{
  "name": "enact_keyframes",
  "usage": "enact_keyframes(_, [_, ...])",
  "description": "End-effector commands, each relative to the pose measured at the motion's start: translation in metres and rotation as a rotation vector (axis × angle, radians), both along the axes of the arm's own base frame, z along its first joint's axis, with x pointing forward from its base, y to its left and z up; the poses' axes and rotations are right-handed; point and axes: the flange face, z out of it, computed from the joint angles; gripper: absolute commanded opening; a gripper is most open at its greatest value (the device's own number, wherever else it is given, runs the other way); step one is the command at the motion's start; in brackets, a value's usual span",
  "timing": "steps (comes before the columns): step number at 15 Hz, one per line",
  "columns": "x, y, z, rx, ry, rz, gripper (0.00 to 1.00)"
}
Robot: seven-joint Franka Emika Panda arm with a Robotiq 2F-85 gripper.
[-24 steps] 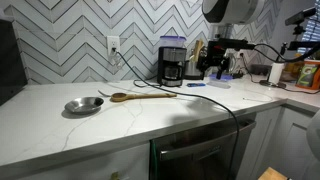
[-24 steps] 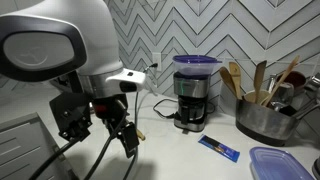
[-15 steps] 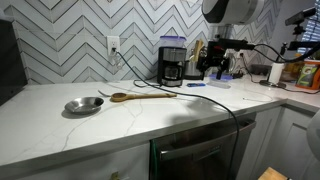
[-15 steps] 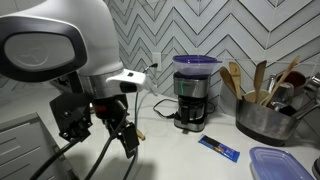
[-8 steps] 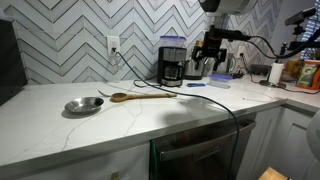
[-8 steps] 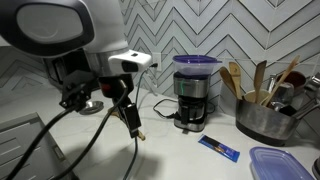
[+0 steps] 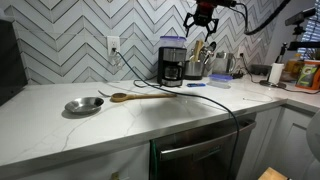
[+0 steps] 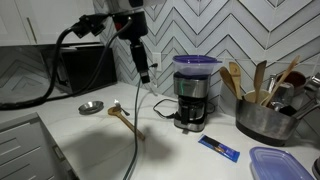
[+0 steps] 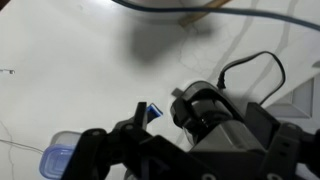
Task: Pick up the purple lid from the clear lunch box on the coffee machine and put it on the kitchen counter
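Observation:
The purple lid (image 7: 173, 41) lies on the clear lunch box (image 8: 196, 69) on top of the black coffee machine (image 7: 172, 64); the lid (image 8: 196, 60) and machine (image 8: 192, 102) show in both exterior views. My gripper (image 7: 203, 20) hangs high above the white kitchen counter (image 7: 150, 115), up and to the side of the machine, apart from the lid. Its fingers (image 8: 143, 67) point down, open and empty. The wrist view is blurred; the open gripper (image 9: 215, 135) frames a dark shape I cannot identify, and I cannot make out the lid there.
A metal bowl (image 7: 83, 105) and wooden spoon (image 7: 140, 96) lie on the counter. A thin blue item (image 8: 219, 148) lies in front of the machine. A blue-lidded container (image 8: 282, 163) and a pot of utensils (image 8: 265, 118) stand beside it. A black cable (image 8: 135, 140) trails over the counter.
The arm has risen from low over the counter to high up, and the gripper has swung towards the coffee machine. The lid and box have not moved.

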Motion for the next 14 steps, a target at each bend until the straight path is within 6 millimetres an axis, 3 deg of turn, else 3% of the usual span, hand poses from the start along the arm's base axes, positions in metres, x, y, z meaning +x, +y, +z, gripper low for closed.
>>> enact_keyframes(1, [0.042,-0.013,0.029,0.008,-0.062,-0.140,1.00])
enact_keyframes(6, [0.091,-0.022,0.043,-0.073,-0.089,-0.133,1.00])
enact_keyframes(7, [0.071,-0.017,0.042,-0.044,-0.096,-0.129,1.00])
enact_keyframes(10, [0.090,-0.020,0.039,-0.062,-0.096,-0.127,1.00])
enact_keyframes(14, [0.098,-0.021,0.039,-0.070,-0.092,-0.149,1.00])
